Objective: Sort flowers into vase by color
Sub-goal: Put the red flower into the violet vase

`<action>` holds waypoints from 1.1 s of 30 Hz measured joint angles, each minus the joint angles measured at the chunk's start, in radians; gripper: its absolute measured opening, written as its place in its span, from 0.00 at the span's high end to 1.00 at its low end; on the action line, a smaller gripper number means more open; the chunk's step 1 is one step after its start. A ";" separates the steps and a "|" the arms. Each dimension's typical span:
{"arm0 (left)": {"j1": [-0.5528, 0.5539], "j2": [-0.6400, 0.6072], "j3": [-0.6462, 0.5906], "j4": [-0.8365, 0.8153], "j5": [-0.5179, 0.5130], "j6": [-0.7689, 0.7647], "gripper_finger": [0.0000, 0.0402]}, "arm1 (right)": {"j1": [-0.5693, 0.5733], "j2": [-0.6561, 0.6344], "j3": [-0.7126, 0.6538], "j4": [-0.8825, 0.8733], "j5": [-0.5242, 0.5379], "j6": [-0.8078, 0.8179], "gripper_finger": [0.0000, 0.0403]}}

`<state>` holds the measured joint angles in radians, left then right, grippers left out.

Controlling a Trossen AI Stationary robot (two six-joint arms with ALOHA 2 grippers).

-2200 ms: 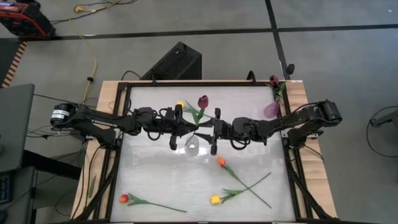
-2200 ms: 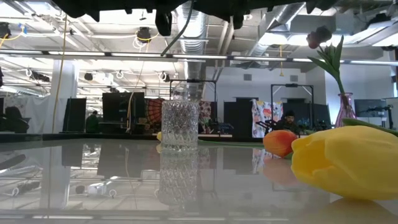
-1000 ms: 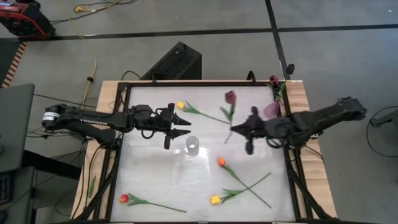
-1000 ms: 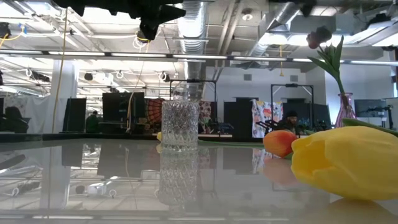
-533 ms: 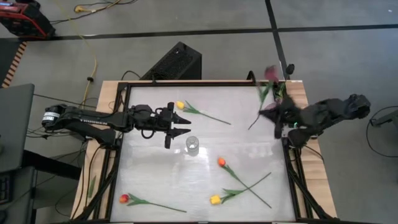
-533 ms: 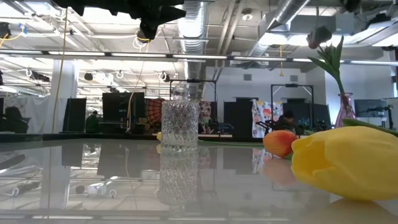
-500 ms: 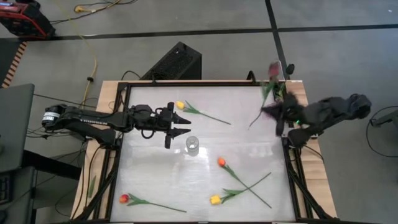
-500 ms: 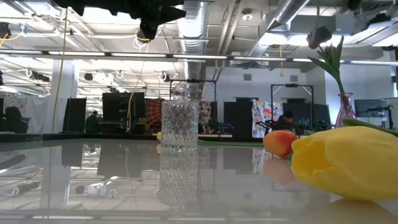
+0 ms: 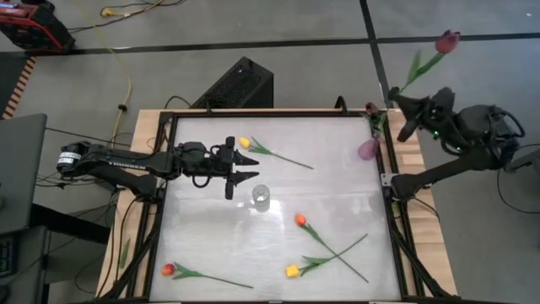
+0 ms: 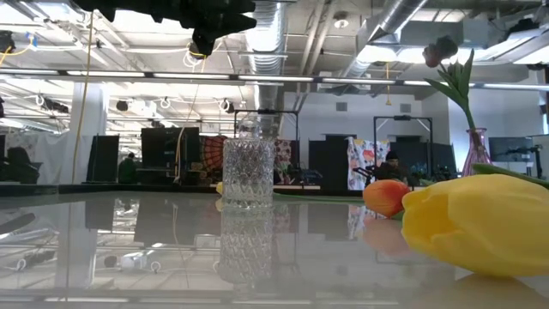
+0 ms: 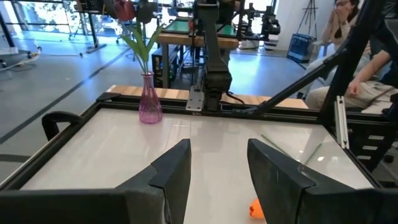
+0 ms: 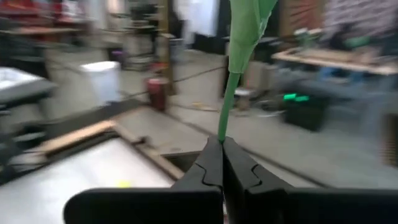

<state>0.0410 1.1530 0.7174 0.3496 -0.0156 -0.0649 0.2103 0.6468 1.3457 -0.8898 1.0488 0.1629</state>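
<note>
My right gripper [image 9: 398, 98] is raised beyond the table's far right corner, shut on a maroon tulip [image 9: 446, 40] whose head is out over the floor. A pink vase [image 9: 369, 149] at the table's right edge holds another maroon flower [image 10: 442, 50]. A clear glass vase [image 9: 261, 197] stands mid-table. My left gripper [image 9: 250, 166] hovers open just left of it, holding nothing. Lying flat on the table are a yellow tulip [image 9: 244, 143] at the far side, an orange one [image 9: 299, 219], a yellow one [image 9: 291, 271] and a red one [image 9: 168, 269]. My right gripper pinches the maroon tulip's thin green stem [image 12: 220, 135] between its two fingertips, well below the head. The stem runs on ahead of the fingertips, with a leaf [image 12: 247, 25] above them. The flower is lifted clear of the table, head uppermost and away from the gripper.
A raised black frame [image 9: 278, 113] borders the table. The stems of the orange and near yellow tulips cross at the near right [image 9: 337, 253]. People sit at benches beyond the table's right side [image 11: 348, 56].
My right gripper, now shut on the maroon tulip, has swung from over the table's middle right toward the far right corner and risen. It has passed the pink vase and turned so the flower head points out beyond the table.
</note>
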 joint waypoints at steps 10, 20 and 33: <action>0.000 0.000 0.000 -0.004 0.001 0.000 0.63 | -0.112 0.003 0.000 -0.121 0.123 0.013 0.95; 0.000 0.000 0.000 -0.011 0.001 0.002 0.63 | -0.161 -0.008 -0.047 -0.550 0.089 0.452 0.95; -0.002 0.000 0.000 -0.033 0.009 -0.030 0.63 | -0.161 -0.069 -0.297 -0.573 0.101 0.654 0.95</action>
<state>0.0391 1.1534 0.7170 0.3164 -0.0063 -0.0946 0.0494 0.5779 1.0486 -1.4624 1.1500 0.8171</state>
